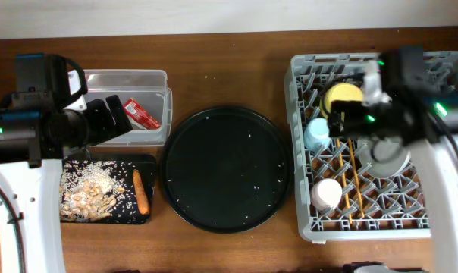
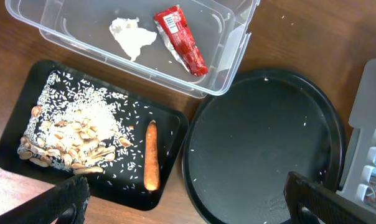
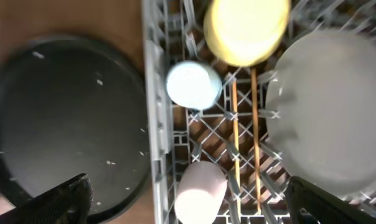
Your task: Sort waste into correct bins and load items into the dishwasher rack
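Observation:
The red wrapper (image 2: 180,40) and white tissue (image 2: 132,36) lie in the clear tub (image 2: 235,46). Food scraps (image 2: 76,140) and the carrot stick (image 2: 151,155) lie in the black rectangular tray (image 2: 169,124). The grey rack (image 1: 301,152) holds the yellow bowl (image 3: 244,28), blue cup (image 3: 193,84), pink cup (image 3: 200,190), pale plate (image 3: 328,124) and chopsticks (image 3: 235,124). My left gripper (image 2: 188,211) is open and empty above the gap between the rectangular and round trays. My right gripper (image 3: 188,205) is open and empty above the rack's left side.
A large round black tray (image 1: 227,168) with a few rice grains sits on the wooden table between the bins and the rack. The clear tub (image 1: 157,80) stands behind the black rectangular tray (image 1: 142,216) at the left.

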Robot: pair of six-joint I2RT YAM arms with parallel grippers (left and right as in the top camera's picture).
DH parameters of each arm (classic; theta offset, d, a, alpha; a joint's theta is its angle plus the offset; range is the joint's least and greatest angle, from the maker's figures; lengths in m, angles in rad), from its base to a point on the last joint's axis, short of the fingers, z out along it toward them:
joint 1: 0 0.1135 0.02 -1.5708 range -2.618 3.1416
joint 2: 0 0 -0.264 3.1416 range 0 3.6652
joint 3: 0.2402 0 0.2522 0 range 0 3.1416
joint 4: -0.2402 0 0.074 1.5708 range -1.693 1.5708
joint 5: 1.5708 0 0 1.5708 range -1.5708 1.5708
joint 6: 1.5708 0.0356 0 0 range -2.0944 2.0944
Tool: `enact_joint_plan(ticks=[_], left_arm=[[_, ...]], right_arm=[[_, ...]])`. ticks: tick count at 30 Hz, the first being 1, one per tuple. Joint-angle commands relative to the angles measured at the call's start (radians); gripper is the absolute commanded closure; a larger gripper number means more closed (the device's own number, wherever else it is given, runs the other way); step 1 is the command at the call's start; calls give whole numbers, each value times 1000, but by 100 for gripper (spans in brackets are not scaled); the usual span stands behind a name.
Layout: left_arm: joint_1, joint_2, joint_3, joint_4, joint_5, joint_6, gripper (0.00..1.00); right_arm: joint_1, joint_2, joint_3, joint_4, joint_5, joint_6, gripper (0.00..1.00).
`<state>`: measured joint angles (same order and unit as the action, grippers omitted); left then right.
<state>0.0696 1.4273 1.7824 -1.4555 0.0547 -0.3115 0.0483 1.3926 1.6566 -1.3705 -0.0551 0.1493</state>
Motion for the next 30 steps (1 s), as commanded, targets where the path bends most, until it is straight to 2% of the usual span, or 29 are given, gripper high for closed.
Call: enact_joint_plan(ticks=[1,9,14,17,19,20,21,22,24,26,30], left_arm=[[3,-13,18,-1,-3,-10,1],[3,-13,17,-1,-3,-10,1],[3,-13,17,-1,-3,-10,1],[3,-13,17,-1,-3,-10,1],[3,-13,17,-1,-3,-10,1],[3,-13,17,-1,-3,-10,1],[3,-13,17,-1,-3,-10,1],[3,-13,17,-1,-3,-10,1],[3,-13,17,-1,-3,-10,1],[3,-13,17,-1,-3,-10,1],[3,-13,17,-1,-3,-10,1]], right_arm=[[-3,-184,11,-2,-13,0,2],[-3,-768,-19,-11,-13,1,2],[-3,-1126,-230,56,-39,0,2],[-5,-1293,-542,299,-39,0,2],[-5,-1373,-818,593,-39,0,2],[-5,-1386,-902,695,-39,0,2],[-5,-1388,-1014,847,-39,0,2],[-5,-1388,-1199,1133,-39,1,2],[-5,-1388,-1398,1436,-39,0,2],[-5,-1388,-1509,1541,-39,0,2],[-5,-1389,-1597,1538,-39,0,2]])
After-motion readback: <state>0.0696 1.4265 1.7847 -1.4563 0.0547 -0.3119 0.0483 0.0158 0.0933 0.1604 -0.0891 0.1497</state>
